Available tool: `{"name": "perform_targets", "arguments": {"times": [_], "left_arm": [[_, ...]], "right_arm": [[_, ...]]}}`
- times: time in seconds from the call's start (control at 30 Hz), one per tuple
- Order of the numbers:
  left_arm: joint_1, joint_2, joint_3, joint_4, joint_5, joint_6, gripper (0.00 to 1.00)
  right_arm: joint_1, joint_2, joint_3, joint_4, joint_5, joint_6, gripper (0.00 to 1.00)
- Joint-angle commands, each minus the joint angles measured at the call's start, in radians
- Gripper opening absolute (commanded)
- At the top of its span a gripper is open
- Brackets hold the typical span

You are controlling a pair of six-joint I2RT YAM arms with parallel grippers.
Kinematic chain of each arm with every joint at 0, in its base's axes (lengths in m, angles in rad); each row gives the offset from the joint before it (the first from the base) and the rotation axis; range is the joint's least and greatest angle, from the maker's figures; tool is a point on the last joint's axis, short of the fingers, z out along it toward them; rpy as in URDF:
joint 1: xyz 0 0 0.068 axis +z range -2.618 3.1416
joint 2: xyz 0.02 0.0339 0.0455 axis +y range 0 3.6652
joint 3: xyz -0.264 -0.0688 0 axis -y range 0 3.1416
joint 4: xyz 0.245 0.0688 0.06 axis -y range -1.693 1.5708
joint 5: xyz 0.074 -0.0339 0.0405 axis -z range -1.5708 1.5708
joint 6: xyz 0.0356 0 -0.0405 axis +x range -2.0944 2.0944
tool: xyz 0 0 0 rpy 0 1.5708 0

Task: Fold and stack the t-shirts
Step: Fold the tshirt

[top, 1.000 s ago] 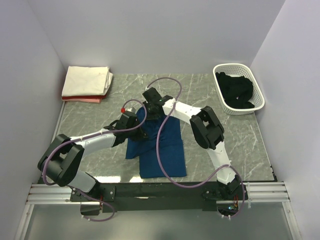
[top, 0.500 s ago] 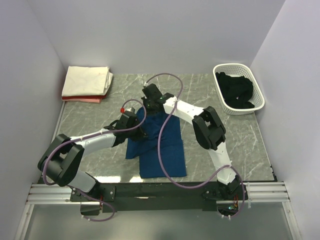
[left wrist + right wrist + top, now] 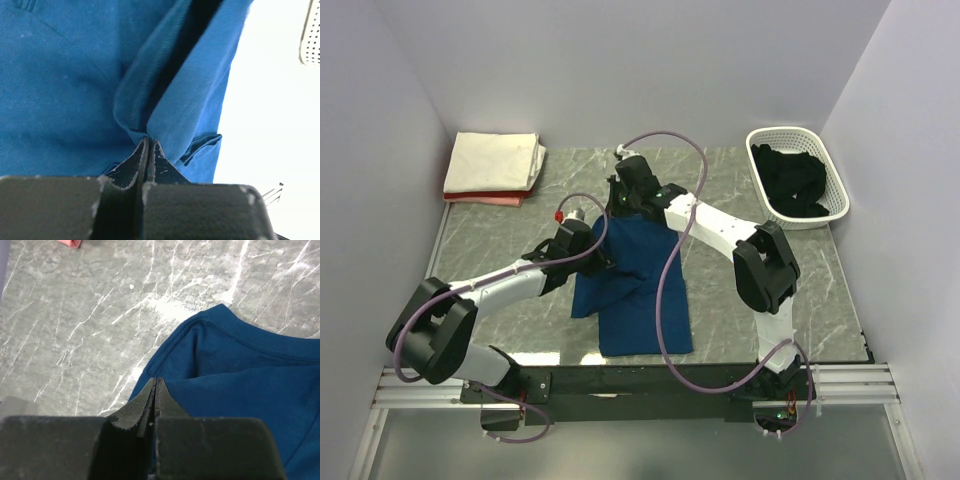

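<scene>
A navy blue t-shirt (image 3: 640, 285) lies partly folded in the middle of the table, its far part lifted between both grippers. My left gripper (image 3: 598, 258) is shut on a fold of it (image 3: 165, 115) at its left side. My right gripper (image 3: 620, 205) is shut on its far edge near the collar (image 3: 235, 375). A cream-white folded shirt (image 3: 495, 162) lies on a pink-red one (image 3: 485, 199) at the far left corner. A black shirt (image 3: 795, 182) lies in the basket.
A white lattice basket (image 3: 825, 150) stands at the far right corner. Purple cables loop over both arms above the shirt. Grey walls close in the left, far and right sides of the marble table (image 3: 520, 225).
My right gripper has moved toward the far side, pulling the shirt's far edge with it. My left gripper has shifted slightly farther too, and the cloth between them is more spread.
</scene>
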Motion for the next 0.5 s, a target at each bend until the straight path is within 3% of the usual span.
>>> {"name": "perform_targets", "arguments": {"times": [0.0, 0.47], "left_arm": [[0.0, -0.041, 0.017, 0.049, -0.017, 0.017, 0.01], [-0.066, 0.068, 0.162, 0.038, 0.021, 0.096, 0.01]], "right_arm": [[-0.005, -0.041, -0.015, 0.056, 0.023, 0.009, 0.0], [-0.074, -0.116, -0.182, 0.11, 0.061, 0.056, 0.0]]}}
